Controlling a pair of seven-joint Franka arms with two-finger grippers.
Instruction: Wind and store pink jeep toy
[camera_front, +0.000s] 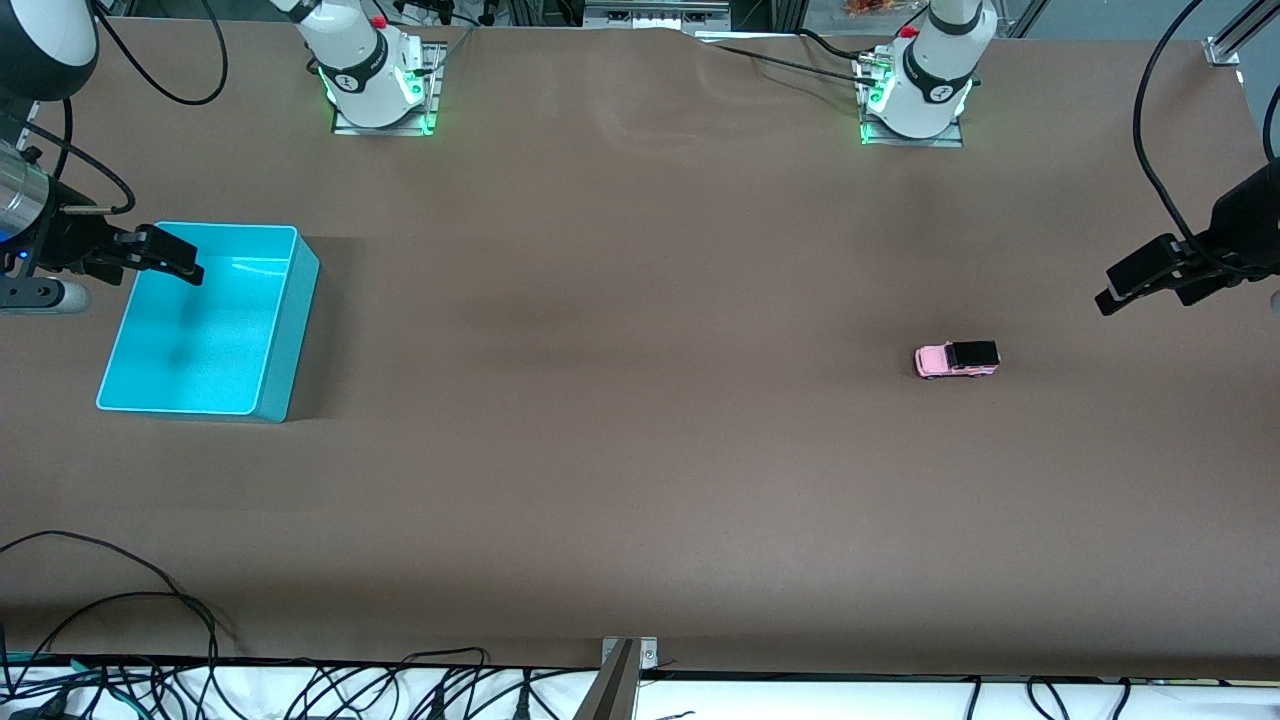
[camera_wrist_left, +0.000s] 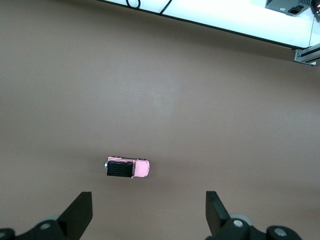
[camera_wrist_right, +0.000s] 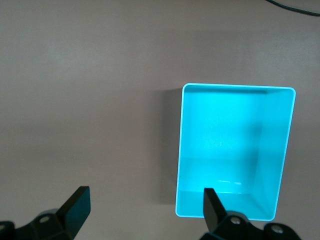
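Observation:
The pink jeep toy (camera_front: 956, 359) stands on its wheels on the brown table toward the left arm's end; its black roof and pink hood also show in the left wrist view (camera_wrist_left: 127, 168). My left gripper (camera_front: 1135, 278) hangs open in the air at that end of the table, apart from the jeep, with nothing between its fingers (camera_wrist_left: 148, 212). The turquoise bin (camera_front: 285, 330) sits empty toward the right arm's end (camera_wrist_right: 235, 88). My right gripper (camera_front: 168, 255) hovers open over the bin's corner nearest its base, holding nothing (camera_wrist_right: 145, 207).
Both arm bases (camera_front: 375, 75) (camera_front: 915, 95) stand along the table's edge farthest from the front camera. Loose black cables (camera_front: 150, 620) lie along the edge nearest the front camera, next to a metal bracket (camera_front: 625, 670).

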